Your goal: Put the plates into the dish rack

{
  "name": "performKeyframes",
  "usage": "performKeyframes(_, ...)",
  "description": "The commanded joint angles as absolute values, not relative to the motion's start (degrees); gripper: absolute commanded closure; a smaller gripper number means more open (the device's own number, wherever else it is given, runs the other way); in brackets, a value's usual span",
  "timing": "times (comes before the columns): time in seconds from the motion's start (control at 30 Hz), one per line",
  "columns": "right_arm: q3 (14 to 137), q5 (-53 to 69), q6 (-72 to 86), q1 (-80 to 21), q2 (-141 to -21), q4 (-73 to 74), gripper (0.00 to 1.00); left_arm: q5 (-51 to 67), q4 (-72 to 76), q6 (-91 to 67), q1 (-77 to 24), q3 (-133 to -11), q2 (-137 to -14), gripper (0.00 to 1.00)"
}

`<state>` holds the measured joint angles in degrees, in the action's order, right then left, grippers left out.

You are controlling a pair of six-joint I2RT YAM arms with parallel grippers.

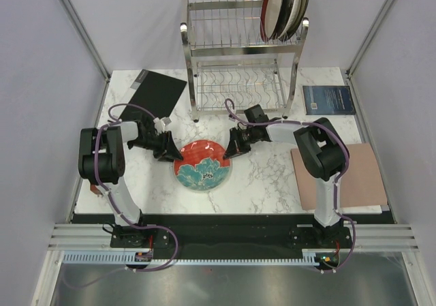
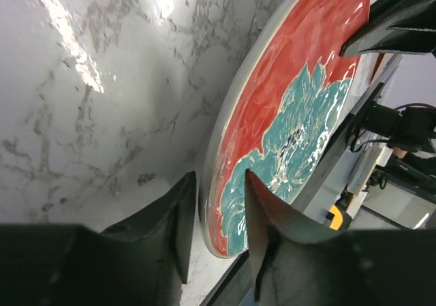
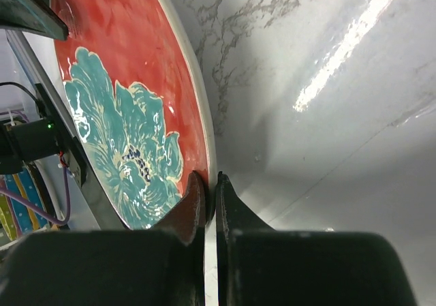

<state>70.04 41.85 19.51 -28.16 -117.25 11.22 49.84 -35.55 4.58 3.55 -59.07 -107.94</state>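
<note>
The red plate with teal flowers (image 1: 202, 165) lies on the marble table between my two grippers. My left gripper (image 1: 172, 156) is open, its jaws standing on either side of the plate's left rim with a gap; in the left wrist view the gripper (image 2: 219, 176) straddles the plate (image 2: 300, 101). My right gripper (image 1: 228, 153) is shut on the plate's right rim, seen in the right wrist view (image 3: 208, 176) pinching the plate (image 3: 116, 81). The steel dish rack (image 1: 225, 30) stands at the back, with four plates (image 1: 283, 9) upright at the right of its upper tier.
A black flat sheet (image 1: 158, 91) lies left of the rack. A dark blue book (image 1: 328, 99) lies to the rack's right. A pinkish board (image 1: 354, 176) sits at the table's right edge. The rack's lower tier (image 1: 238, 88) holds no plates.
</note>
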Motion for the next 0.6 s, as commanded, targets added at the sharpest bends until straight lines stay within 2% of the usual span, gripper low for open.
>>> performKeyframes(0.0, 72.2, 32.1, 14.8, -27.8, -120.2, 9.1, 1.00, 54.8, -36.9, 6.4, 3.3, -58.6, -107.6, 0.67)
performKeyframes(0.03, 72.5, 32.1, 14.9, -27.8, -120.2, 9.1, 1.00, 55.6, -37.1, 6.6, 3.3, -58.9, -107.9, 0.71)
performKeyframes(0.1, 72.4, 32.3, 14.8, -27.8, -120.1, 9.2, 0.89, 57.1, -37.2, 7.3, 3.3, -58.8, -108.3, 0.81)
performKeyframes(0.13, 72.3, 33.3, 14.5, -27.6, -119.8, 9.5, 0.81, 57.5, -37.3, 7.8, 3.3, -58.6, -108.2, 0.85)
performKeyframes(0.17, 72.1, 33.9, 14.2, -27.7, -119.6, 9.7, 0.61, 57.7, -37.4, 8.3, 3.3, -58.5, -108.1, 0.89)
performKeyframes(0.2, 71.2, 35.0, 14.0, -27.7, -119.0, 9.8, 0.54, 58.4, -37.4, 9.0, 3.5, -58.5, -108.1, 0.97)
performKeyframes(0.27, 70.2, 40.3, 13.5, -27.5, -118.7, 9.5, 0.45, 58.7, -37.4, 9.6, 3.5, -58.4, -108.1, 0.97)
performKeyframes(0.37, 67.5, 44.6, 15.0, -27.5, -118.3, 7.7, 0.37, 59.1, -37.4, 10.5, 3.4, -58.7, -109.1, 0.97)
performKeyframes(0.57, 65.9, 49.0, 16.8, -27.5, -120.4, 5.1, 0.36, 60.1, -36.5, 11.1, 3.3, -60.2, -110.6, 0.98)
